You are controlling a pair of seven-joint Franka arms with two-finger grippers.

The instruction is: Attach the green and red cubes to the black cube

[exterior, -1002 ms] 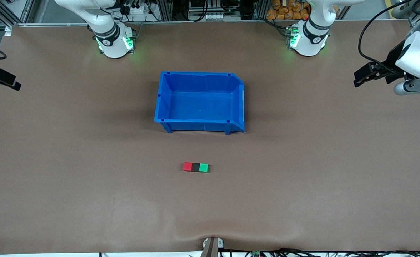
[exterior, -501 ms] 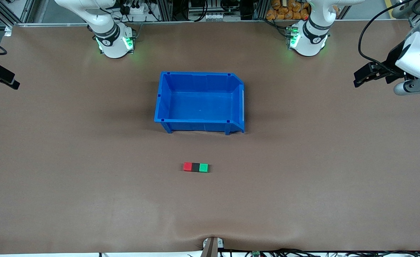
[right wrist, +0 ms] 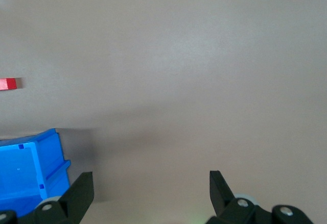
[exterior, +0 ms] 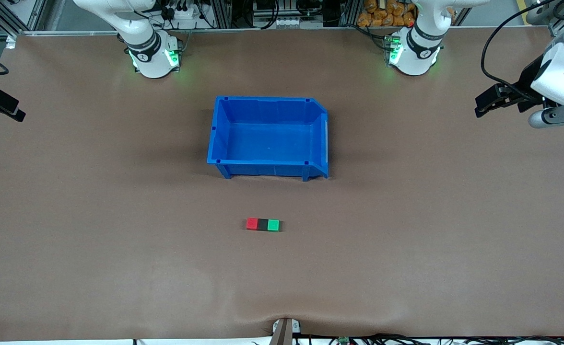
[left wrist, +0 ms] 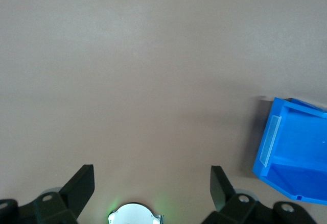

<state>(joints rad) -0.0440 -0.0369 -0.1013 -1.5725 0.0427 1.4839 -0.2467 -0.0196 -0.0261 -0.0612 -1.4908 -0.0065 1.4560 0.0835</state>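
Observation:
The red cube, the black cube and the green cube lie in one row, touching, black in the middle, nearer to the front camera than the blue bin. The red cube's end also shows in the right wrist view. My left gripper hangs open and empty over the table's left-arm end; in the left wrist view it is over bare table. My right gripper is open and empty over the right-arm end, as the right wrist view shows.
An empty blue bin stands mid-table between the cubes and the arm bases; a corner of it shows in the left wrist view and in the right wrist view. Brown table surface lies all around.
My right gripper has drifted slightly outward toward the right-arm end of the table. The left arm and the cubes have not moved.

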